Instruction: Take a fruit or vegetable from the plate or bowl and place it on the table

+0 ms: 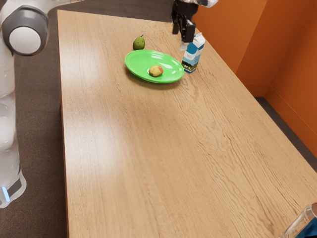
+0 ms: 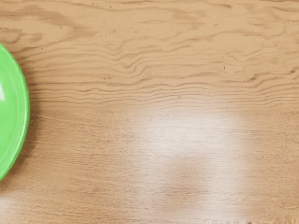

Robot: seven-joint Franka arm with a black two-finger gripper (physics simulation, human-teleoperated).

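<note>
Likely pre-pick
Can't tell state of claw (image 1: 183, 33); shift to exterior view's left, lower over fruit (image 1: 156, 71) on plate (image 1: 139, 59)

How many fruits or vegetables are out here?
2: a yellowish one on the green plate, and a green pear-shaped one on the table, just beside the plate.

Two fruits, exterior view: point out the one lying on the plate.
The yellow one, on the green plate; the green pear is beside it.
</note>
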